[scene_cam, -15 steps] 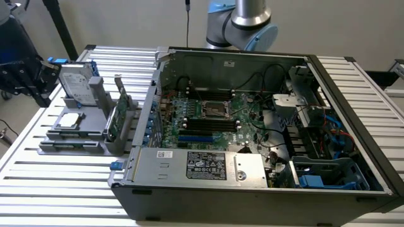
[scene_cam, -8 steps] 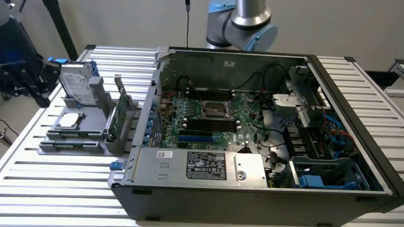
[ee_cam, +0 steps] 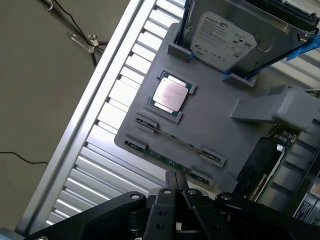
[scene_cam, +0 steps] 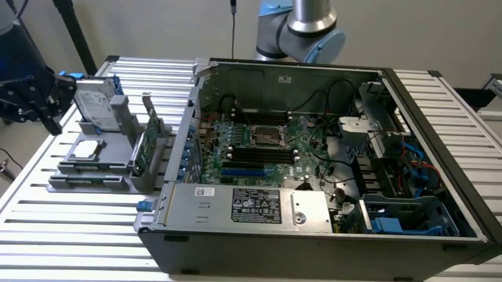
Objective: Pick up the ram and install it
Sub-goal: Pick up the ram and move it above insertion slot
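The ram is a thin green stick standing on edge in clips at the front of the grey fixture. A second thin strip lies in the parallel clips just behind it. My gripper hovers above the fixture's front edge, high over the ram, its two black fingers pressed together with nothing between them. In the exterior view the gripper hangs at the far left, beside the fixture. The open computer case shows the motherboard with its black and blue slots.
On the fixture sit a hard drive upright in a blue-edged holder, a CPU lying flat, and a tall green expansion card between fixture and case. The slatted metal table ends just beyond the fixture. The arm's base stands behind the case.
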### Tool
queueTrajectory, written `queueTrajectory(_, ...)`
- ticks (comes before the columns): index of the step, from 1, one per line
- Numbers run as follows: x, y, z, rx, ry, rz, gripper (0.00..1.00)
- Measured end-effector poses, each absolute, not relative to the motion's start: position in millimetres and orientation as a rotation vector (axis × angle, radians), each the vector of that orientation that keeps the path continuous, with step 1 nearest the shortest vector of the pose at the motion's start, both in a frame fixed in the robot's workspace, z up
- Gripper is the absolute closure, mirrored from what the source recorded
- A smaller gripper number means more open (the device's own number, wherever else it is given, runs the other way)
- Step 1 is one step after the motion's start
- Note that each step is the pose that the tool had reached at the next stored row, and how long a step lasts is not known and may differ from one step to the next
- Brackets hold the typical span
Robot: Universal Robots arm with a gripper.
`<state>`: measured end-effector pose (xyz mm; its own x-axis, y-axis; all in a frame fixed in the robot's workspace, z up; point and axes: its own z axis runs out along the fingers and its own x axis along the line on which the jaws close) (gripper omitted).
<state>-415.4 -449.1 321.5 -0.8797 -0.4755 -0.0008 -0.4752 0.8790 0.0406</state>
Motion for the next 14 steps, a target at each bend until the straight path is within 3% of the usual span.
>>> queueTrajectory(14,-415.4,-449.1,313.1,1.145,-2.909,-0.06,0.89)
